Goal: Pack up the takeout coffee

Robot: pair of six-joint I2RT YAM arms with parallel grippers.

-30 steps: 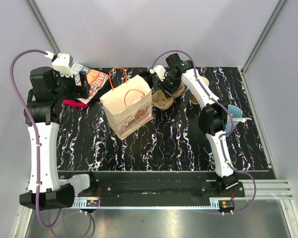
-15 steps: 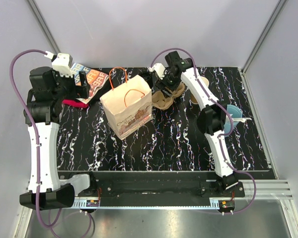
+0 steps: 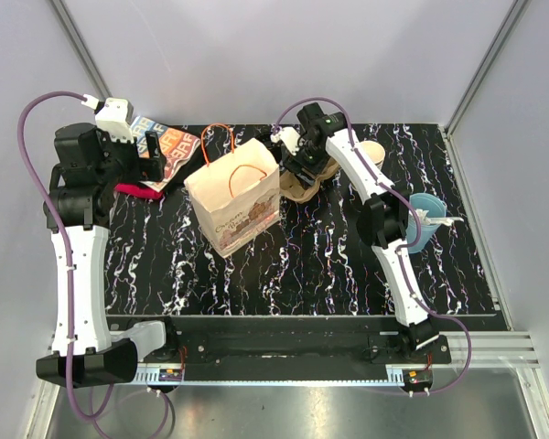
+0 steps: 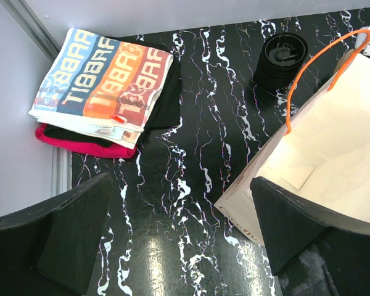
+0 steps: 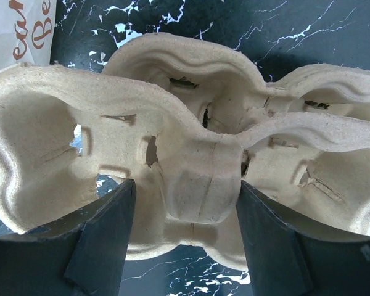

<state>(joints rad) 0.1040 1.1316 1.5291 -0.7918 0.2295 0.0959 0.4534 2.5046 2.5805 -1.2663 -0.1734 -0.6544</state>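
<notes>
The takeout coffee cups are in view at the back right. A pale pulp cup carrier [image 5: 197, 154] lies on the black marbled table just right of the open paper bag [image 3: 233, 197] with orange handles. My right gripper [image 5: 186, 191] stands open over the carrier [image 3: 302, 187], one finger on each side of its centre post, close to or just touching the pulp. At the back left, my left gripper [image 4: 180, 185] hangs wide open above bare table beside the bag [image 4: 333, 142], holding nothing.
A stack of black lids [image 4: 283, 55] stands behind the bag. Folded colourful cloths [image 4: 105, 80] lie at the back left. Lidless paper cups [image 3: 371, 151] stand at the back right, and a light blue cup [image 3: 425, 215] sits by the right arm's elbow.
My right gripper has widened and come down a little over the carrier. The left arm and the bag have not moved.
</notes>
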